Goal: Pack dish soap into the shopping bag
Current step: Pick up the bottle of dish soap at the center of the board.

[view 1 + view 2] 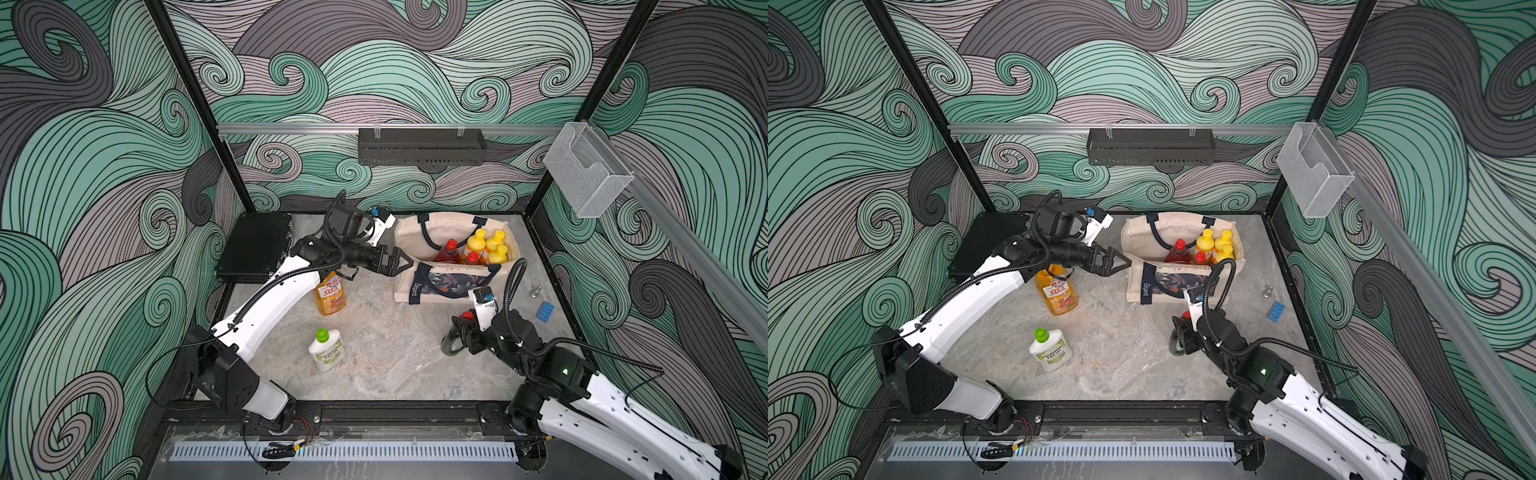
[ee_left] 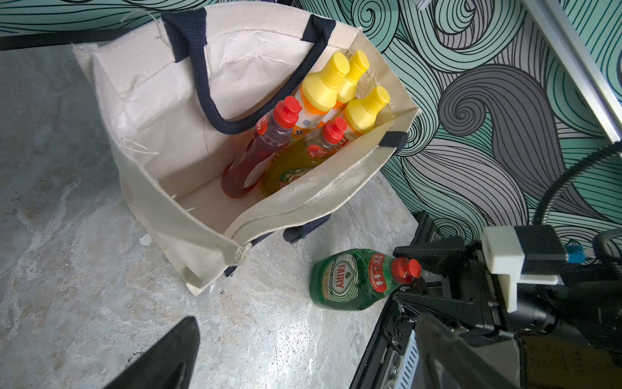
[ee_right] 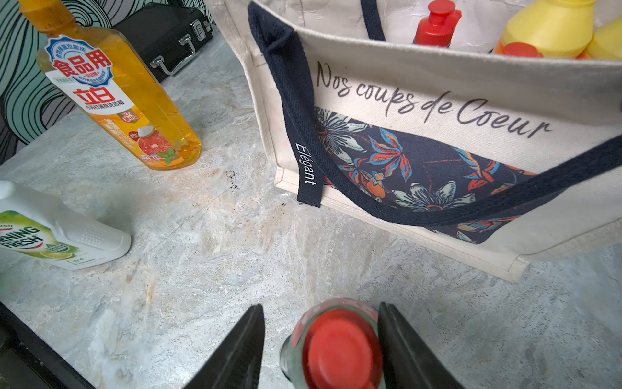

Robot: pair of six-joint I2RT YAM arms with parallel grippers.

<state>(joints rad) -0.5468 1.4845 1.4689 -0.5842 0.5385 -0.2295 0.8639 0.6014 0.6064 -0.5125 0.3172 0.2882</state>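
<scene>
Between the right gripper's [image 3: 319, 306] black wedge fingers [image 3: 235, 353]: dark green bottle [image 3: 336, 350], upright on the marbled tabletop [image 3: 235, 252].
Jaws half-spread astride its round red cap; one finger touches the glossy shoulder; the other stands clear. Beyond the fingertips, boxy cream canvas shopping bag [image 3: 437, 77], navy webbing handles, holding five capped bottles [image 2: 324, 84]; left gripper [image 1: 405, 262] spread wide, empty, just beside the bag.

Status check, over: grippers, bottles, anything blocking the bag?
Left gripper open, beside bag. Right gripper open, jaws astride green bottle, not clamped. Five bottles in bag; orange bottle, white bottle on table. Handle sags into bag mouth.
</scene>
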